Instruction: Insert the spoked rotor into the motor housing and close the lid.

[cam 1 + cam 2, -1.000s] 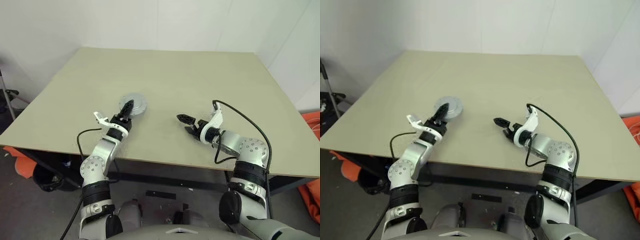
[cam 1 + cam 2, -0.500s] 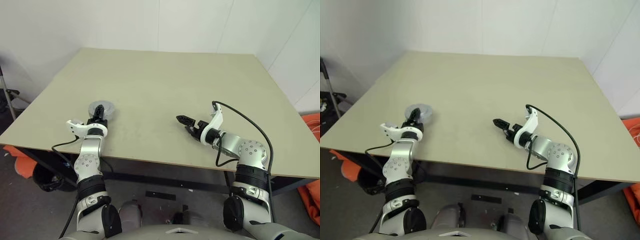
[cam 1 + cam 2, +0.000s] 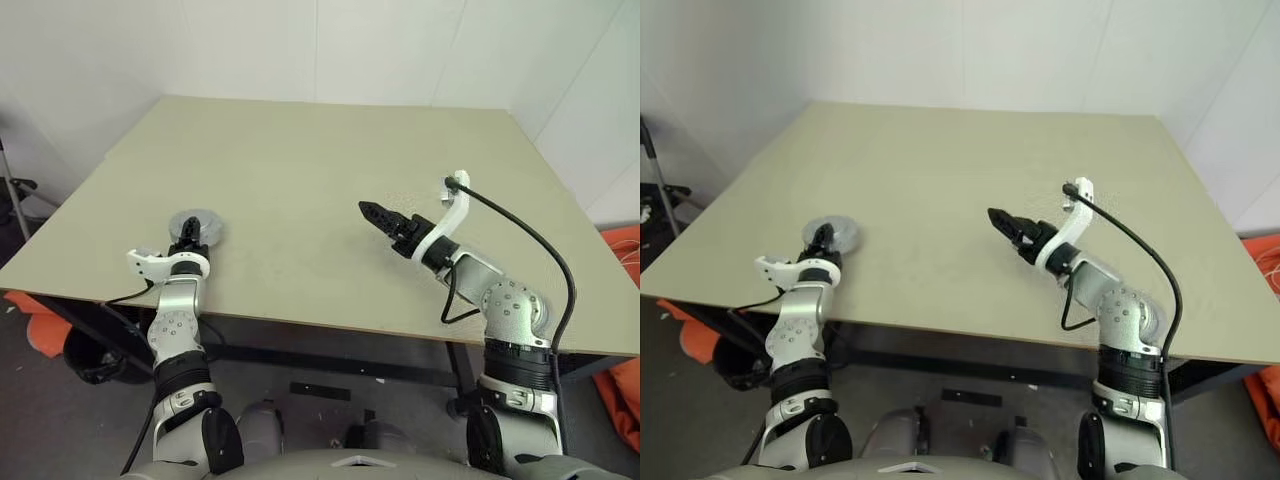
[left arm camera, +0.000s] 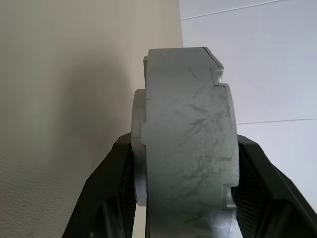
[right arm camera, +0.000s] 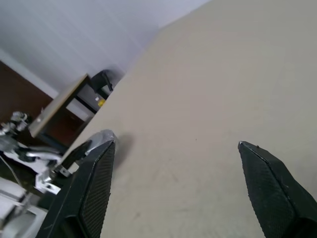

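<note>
Left claw (image 3: 189, 234) clamped on a round grey metal part, the motor housing (image 4: 185, 134), held flat near the tabletop's (image 3: 320, 160) front-left corner; in the left wrist view its grey scratched rim sits between both black fingers (image 4: 106, 193). Right claw (image 3: 375, 212) raised over the tabletop's middle right, fingers spread wide, nothing between them, well apart from the housing

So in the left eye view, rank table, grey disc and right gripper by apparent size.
1. Table, by far.
2. Right gripper.
3. Grey disc held by the left gripper, partly hidden.
</note>
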### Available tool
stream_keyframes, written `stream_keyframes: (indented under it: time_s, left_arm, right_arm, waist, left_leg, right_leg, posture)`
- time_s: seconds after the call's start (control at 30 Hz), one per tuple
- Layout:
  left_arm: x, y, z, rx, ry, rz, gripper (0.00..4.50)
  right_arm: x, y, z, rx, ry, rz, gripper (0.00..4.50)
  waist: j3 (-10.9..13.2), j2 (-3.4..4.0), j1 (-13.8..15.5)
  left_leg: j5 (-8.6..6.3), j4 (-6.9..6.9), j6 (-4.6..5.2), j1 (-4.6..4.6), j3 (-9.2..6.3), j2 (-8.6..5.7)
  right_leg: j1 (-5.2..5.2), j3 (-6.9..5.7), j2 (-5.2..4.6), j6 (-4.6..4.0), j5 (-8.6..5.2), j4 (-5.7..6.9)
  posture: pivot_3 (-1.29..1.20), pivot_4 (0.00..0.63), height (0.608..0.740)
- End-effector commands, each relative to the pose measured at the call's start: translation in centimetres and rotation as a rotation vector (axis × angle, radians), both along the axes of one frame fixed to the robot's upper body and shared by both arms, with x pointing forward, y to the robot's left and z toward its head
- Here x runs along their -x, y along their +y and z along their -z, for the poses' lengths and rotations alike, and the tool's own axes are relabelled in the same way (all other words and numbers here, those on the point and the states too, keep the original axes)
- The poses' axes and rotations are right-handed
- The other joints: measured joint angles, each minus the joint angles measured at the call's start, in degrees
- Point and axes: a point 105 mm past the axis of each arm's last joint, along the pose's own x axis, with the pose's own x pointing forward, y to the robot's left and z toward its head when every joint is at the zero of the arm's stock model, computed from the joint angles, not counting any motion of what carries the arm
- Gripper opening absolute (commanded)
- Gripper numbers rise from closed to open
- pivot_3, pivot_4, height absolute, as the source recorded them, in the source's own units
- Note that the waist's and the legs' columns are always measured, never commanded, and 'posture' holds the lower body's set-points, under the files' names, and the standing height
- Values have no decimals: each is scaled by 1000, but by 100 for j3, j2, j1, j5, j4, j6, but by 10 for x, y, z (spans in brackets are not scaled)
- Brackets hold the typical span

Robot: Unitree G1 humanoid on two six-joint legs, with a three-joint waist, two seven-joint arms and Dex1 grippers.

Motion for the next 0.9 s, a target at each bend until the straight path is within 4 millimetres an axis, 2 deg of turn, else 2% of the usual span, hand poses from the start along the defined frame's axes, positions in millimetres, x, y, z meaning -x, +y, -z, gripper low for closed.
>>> stream_keyframes:
  time_s: [0.03, 0.1, 0.33, 0.37, 0.47, 0.63, 0.9]
  left_arm:
    - [-2, 6, -20, -15, -79, -21, 2106]
    - [-1, 6, -16, -5, -67, -25, 2106]
    - [-2, 6, -11, 9, -27, -30, 4364]
    - [-2, 6, -11, 8, -24, -28, 4476]
    - [-2, 4, -12, 6, -18, -23, 4476]
    - [7, -4, -16, 0, 6, 4, 4476]
    - [43, -11, -9, 4, 100, 33, 4476]
  right_arm:
    - [5, 5, -16, 79, -156, -29, 4500]
    - [8, 8, -11, 109, -169, -49, 4500]
    - [8, 7, -9, 117, -173, -46, 4500]
    - [8, 7, -8, 119, -170, -46, 4500]
    - [7, 7, -7, 124, -164, -44, 4500]
    - [6, 5, -5, 131, -158, -37, 4500]
    - [4, 3, -2, 134, -139, -30, 4500]
  waist:
    - [0, -4, 0]
    - [1, -7, -3]
    - [0, -12, -9]
    - [0, -12, -9]
    - [0, -12, -13]
    - [-1, -14, -16]
    - [-1, -16, -85]
  left_leg:
    - [0, 1, 0, 0, -1, 0]
    - [0, 4, 1, 0, -2, 0]
    - [-2, 14, 4, 4, -5, 2]
    - [-2, 14, 4, 13, -5, 1]
    - [-2, 14, 5, 45, -4, 2]
    - [-3, 19, 7, 43, -4, 2]
    - [-9, 20, 16, 39, -4, 6]
  right_leg:
    - [0, 0, 0, 0, 0, 0]
    - [2, -2, 0, 0, 0, 0]
    - [7, -2, 0, -4, 1, 4]
    - [16, -2, 0, -5, 0, 4]
    - [43, -1, 0, -28, -16, 4]
    - [44, -1, 0, -29, -15, 3]
    - [38, -1, 4, -49, -12, 6]
  posture:
    - [0, 0, 740]
    - [0, 0, 740]
    - [0, 0, 740]
    - [0, 0, 740]
    - [0, 0, 740]
    - [0, 0, 740]
    - [0, 0, 740]
